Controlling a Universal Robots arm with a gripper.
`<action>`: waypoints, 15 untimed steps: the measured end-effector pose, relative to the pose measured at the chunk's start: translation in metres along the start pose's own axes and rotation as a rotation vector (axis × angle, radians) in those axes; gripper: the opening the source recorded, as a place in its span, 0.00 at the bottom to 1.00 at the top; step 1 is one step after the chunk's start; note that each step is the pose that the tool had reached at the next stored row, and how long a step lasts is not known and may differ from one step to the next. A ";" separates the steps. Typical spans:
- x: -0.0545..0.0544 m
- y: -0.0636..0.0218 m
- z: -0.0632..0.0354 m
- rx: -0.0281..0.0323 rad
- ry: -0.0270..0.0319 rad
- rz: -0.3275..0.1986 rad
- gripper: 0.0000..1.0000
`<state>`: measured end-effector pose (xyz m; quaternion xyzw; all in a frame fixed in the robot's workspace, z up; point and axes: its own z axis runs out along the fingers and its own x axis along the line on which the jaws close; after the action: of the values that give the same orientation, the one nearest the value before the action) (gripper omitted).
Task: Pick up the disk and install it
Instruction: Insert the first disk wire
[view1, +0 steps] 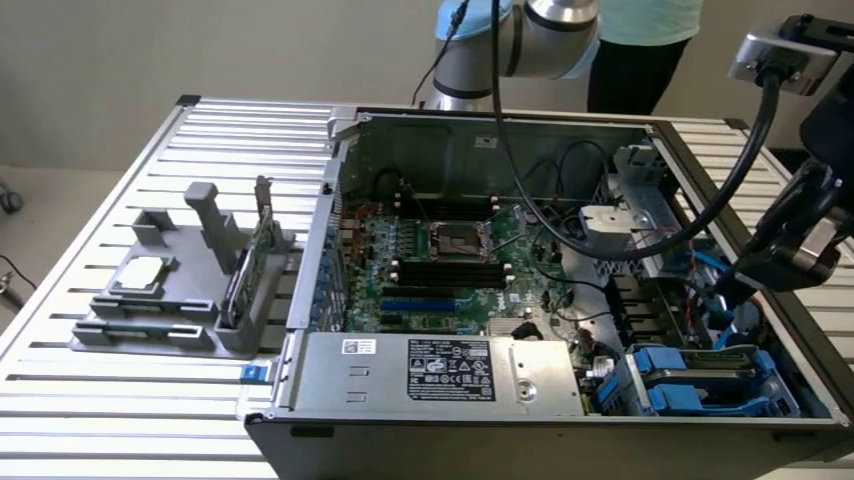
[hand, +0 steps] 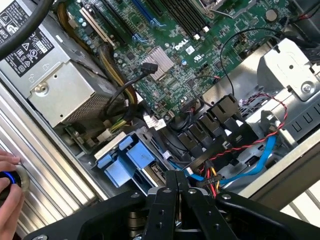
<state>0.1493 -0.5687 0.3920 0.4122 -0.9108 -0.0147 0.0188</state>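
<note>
The disk (view1: 694, 368), a flat grey unit framed by blue rails (hand: 124, 161), lies in the drive bay at the front corner of the open computer case (view1: 307, 300), at the exterior view's right. My gripper (view1: 738, 285) hangs above that side of the case, over the cables just behind the bay. In the wrist view its black fingertips (hand: 176, 176) are pressed together with nothing between them, a short way off from the blue rails.
Red, black and blue cables (hand: 250, 150) run under the gripper. The power supply (view1: 441, 372) sits beside the bay, the motherboard (view1: 441, 260) behind it. A grey fixture (view1: 174, 290) with a small chip and a green card stands on the slatted table. A hand (hand: 7, 172) holds a round black device over the table.
</note>
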 end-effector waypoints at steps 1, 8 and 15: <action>0.000 -0.0001 0.0000 -0.0002 -0.0003 0.008 0.13; -0.001 -0.0006 0.0002 -0.0021 -0.0038 0.081 0.13; -0.001 -0.0010 0.0007 -0.0046 -0.0078 0.155 0.13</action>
<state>0.1507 -0.5686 0.3912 0.3405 -0.9399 -0.0169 0.0173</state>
